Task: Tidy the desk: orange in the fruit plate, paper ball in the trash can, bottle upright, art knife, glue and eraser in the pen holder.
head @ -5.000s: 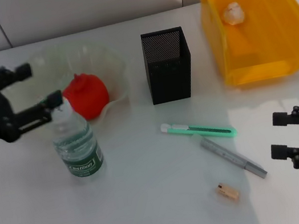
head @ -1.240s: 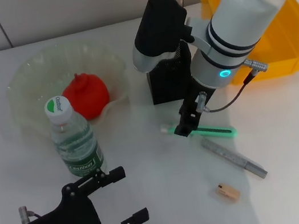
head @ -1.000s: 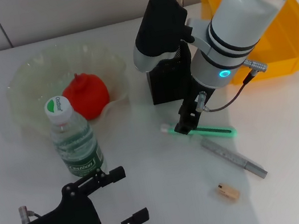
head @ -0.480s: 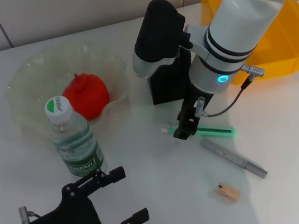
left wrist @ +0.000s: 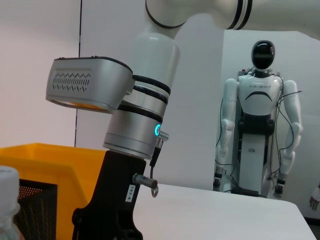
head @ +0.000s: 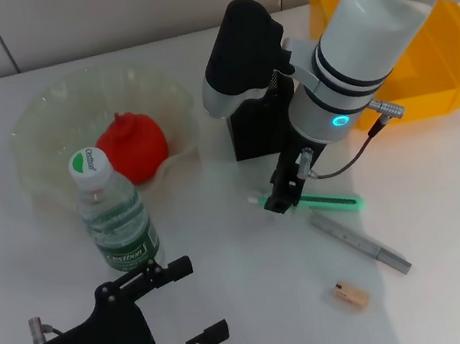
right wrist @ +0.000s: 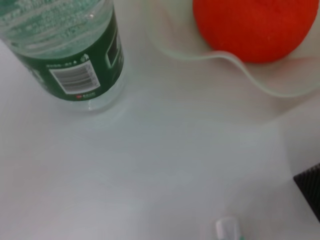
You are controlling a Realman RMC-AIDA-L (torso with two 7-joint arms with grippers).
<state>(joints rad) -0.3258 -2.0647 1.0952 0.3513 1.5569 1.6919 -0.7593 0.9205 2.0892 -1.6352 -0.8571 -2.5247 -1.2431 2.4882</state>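
The right gripper (head: 278,199) is low over the table, at the white end of the art knife (head: 324,201). I cannot tell if its fingers are apart or together, because the arm hides them. The art knife is green and lies flat, at 6 o'clock from the pen holder (head: 252,137). Just at 5 o'clock from the knife lies the grey glue (head: 360,242) stick, and the eraser (head: 350,295) is near it at 7 o'clock.

The left gripper (head: 179,310) waits at the near edge of the table with its fingers apart and nothing between them. The bottle (head: 115,212) stands upright at 12 o'clock from it. The orange (head: 132,147) sits in the fruit plate (head: 43,125), at 1 o'clock from the bottle. The trash can (head: 434,65) is at 3 o'clock from the pen holder, partly behind the right arm.
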